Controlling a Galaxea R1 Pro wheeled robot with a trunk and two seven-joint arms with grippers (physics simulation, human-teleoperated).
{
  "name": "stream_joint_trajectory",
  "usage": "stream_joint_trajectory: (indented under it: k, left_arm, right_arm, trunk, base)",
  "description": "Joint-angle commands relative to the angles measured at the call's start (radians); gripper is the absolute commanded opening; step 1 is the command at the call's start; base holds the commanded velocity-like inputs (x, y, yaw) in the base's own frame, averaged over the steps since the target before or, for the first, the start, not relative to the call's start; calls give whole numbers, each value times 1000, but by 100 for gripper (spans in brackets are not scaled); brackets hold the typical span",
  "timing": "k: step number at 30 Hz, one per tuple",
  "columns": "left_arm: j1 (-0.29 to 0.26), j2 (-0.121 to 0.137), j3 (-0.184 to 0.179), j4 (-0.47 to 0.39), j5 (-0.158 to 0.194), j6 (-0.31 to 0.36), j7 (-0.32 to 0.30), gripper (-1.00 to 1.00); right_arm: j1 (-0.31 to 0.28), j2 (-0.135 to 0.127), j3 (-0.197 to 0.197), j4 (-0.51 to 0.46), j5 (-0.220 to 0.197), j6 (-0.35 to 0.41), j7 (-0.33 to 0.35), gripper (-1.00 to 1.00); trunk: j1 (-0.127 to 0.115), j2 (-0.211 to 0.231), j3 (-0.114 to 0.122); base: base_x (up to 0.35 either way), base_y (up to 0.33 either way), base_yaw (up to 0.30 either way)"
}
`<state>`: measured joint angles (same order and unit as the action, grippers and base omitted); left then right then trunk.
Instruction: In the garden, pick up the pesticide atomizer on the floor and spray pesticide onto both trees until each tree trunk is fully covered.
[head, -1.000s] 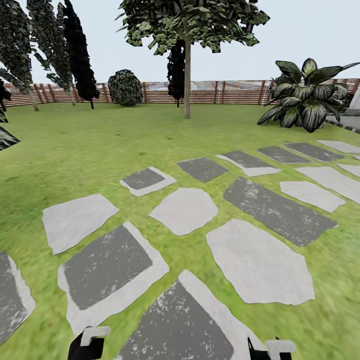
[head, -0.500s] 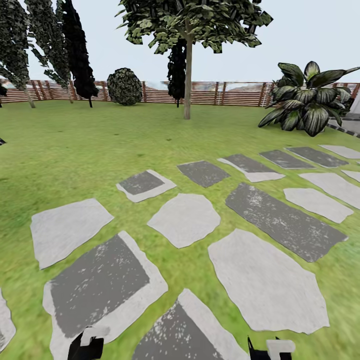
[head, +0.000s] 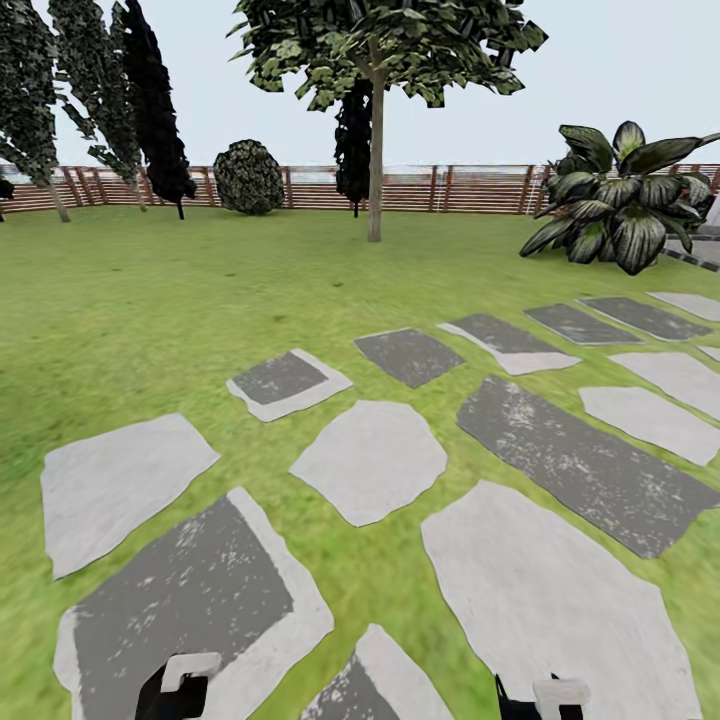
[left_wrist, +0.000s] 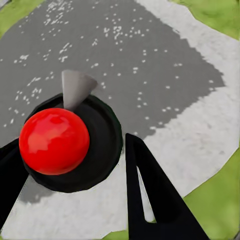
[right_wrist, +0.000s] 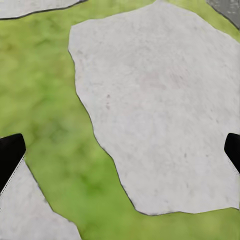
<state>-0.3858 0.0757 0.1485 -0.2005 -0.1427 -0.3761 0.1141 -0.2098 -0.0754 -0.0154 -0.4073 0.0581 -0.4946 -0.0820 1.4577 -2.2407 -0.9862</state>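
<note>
In the left wrist view the pesticide atomizer (left_wrist: 65, 145), a black round body with a red ball top and a grey cone nozzle, sits between the two black fingers of my left gripper (left_wrist: 70, 145), which is shut on it above a dark paving stone. My right gripper (right_wrist: 123, 142) is open and holds nothing, hanging over a pale stone and grass. Both grippers show at the bottom of the head view, left (head: 180, 690) and right (head: 540, 698). Far ahead stands a tree with a pale straight trunk (head: 376, 170) and a patchy green canopy.
Flat grey and white stepping stones (head: 370, 460) lie across the lawn (head: 200, 290) in front of me. A brown slat fence (head: 470, 188) closes the far side. A broad striped-leaf plant (head: 620, 200) stands at right, with dark bushy trees (head: 150, 110) and a round shrub (head: 249, 176) at left.
The whole head view has shifted: stones slide toward the bottom and the fence and tree sit slightly nearer, so the camera has moved forward. Both grippers keep their places.
</note>
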Motion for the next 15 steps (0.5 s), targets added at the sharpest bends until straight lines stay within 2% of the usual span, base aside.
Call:
stream_joint_trajectory:
  k: [1,15]
  left_arm:
    - [-1,0,5,1,-11,-3,4,-100]
    - [-1,0,5,1,-11,-4,4,-100]
  right_arm:
    - [0,0,-1,1,6,-2,-4,100]
    - [0,0,-1,1,6,-2,-4,100]
  trunk:
    - [0,0,-1]
    - [0,0,-1]
  base:
    - [339,0,0]
    - [339,0,0]
